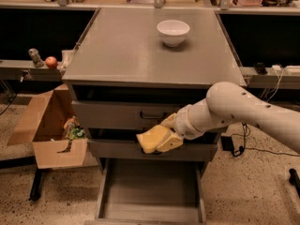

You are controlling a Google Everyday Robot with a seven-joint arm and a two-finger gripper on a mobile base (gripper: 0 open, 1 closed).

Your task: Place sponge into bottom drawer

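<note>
Your gripper (166, 134), smooth cream plastic, pinches the soft matte foam sponge (150, 139) before the middle drawer (112, 149). Bottom drawer (150, 191) looks dull grey metal, bowl (173, 32) glossy, box (47, 114) plain cardboard.

You had the pale-yellow sponge (149, 139) pinched in the gripper (167, 134), tilted and hanging above the rear of the grey bottom drawer (149, 187), which stood pulled out.

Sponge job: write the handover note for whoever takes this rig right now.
Gripper: shut on the sponge, held in front of the middle drawer.
The bottom drawer is pulled open, directly below the sponge.
Done: sponge in hand, drawer open.
Left: lower the sponge into the drawer tray and release it.
</note>
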